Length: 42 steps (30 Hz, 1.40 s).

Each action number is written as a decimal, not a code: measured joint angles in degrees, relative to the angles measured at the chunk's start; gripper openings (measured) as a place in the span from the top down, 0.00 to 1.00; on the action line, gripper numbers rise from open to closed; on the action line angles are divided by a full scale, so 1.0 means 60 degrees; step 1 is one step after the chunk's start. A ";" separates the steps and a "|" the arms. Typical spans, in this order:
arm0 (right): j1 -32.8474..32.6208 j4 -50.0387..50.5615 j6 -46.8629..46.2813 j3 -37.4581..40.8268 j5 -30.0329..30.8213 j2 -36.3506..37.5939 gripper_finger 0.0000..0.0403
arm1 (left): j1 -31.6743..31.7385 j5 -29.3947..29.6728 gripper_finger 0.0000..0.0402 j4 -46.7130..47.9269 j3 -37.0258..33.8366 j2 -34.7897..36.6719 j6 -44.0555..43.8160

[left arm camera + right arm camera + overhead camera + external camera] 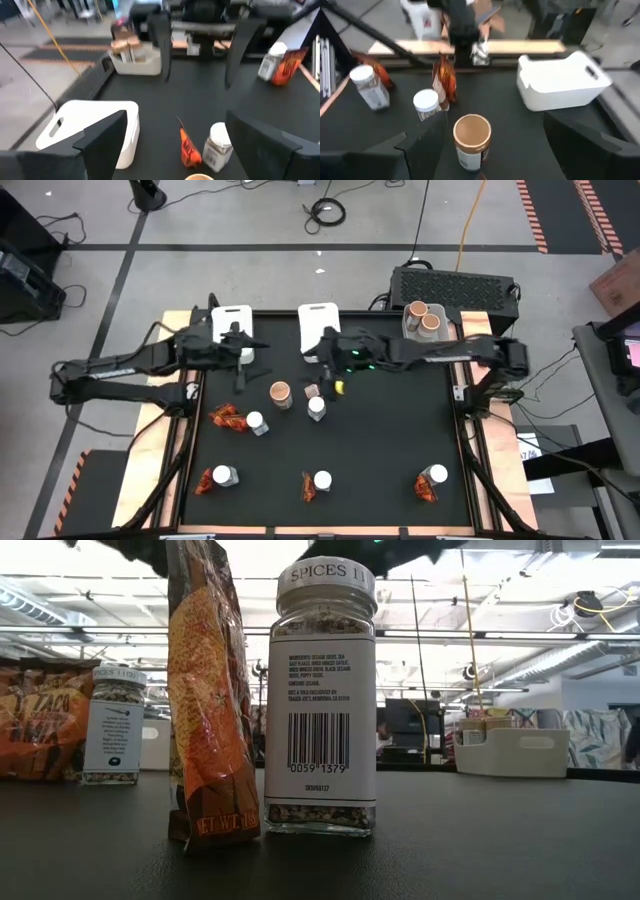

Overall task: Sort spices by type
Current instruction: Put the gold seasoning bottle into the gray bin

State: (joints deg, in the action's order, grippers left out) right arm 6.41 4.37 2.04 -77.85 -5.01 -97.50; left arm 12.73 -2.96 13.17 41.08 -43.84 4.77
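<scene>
The spices stand scattered on the black table. A tan-topped tub (280, 393) (471, 140) stands mid-table beside a white-lidded jar (317, 408) (216, 145) and a red-orange sachet (187, 147). More jar-and-sachet pairs sit toward the near edge, such as a jar (322, 480) (322, 700) with a sachet (205, 690). My left gripper (243, 365) (175, 120) hovers open over the far left, holding nothing. My right gripper (325, 370) (495, 125) hovers open just to the right of the tub, also holding nothing.
Two white bins (232, 320) (320, 320) stand at the table's far edge. A third bin (425, 325) at the far right holds two tan-topped tubs. Further pairs stand at the near left (225, 475) and near right (437, 474). Both arms reach in over the far half.
</scene>
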 joint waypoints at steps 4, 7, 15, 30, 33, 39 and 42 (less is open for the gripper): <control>-0.0002 0.1584 0.0138 -0.1594 -0.0163 -0.1371 0.19 | -0.0018 0.0003 0.16 -0.0861 -0.1023 0.0768 0.0001; -0.0007 0.2008 0.0170 -0.2489 -0.0178 -0.2197 0.19 | -0.0021 0.0386 0.16 -0.1258 -0.1658 0.1165 -0.0002; -0.0075 0.2359 0.0102 -0.3927 -0.0190 -0.3522 0.19 | -0.0018 0.2708 0.16 -0.1615 -0.2523 0.1926 -0.0001; -0.0156 0.2292 -0.0156 -0.4465 -0.0220 -0.4072 0.19 | -0.0018 0.2871 0.16 -0.1848 -0.3027 0.2359 0.0593; -0.0177 0.2321 -0.0226 -0.4465 -0.0219 -0.4072 0.19 | -0.0018 0.2871 0.16 -0.1847 -0.3027 0.2384 0.0620; -0.0281 0.2302 -0.0004 -0.4465 -0.0150 -0.4072 0.19 | -0.0018 0.2905 0.16 -0.2189 -0.3235 0.2377 0.1032; -0.0307 0.2297 0.0038 -0.4465 -0.0147 -0.4071 0.19 | -0.0018 0.2907 0.16 -0.3038 -0.3721 0.2373 0.1212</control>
State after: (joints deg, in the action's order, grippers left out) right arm 4.57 18.15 2.27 -104.64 -5.90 -121.92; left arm 12.62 14.48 -5.06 18.75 -29.60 12.04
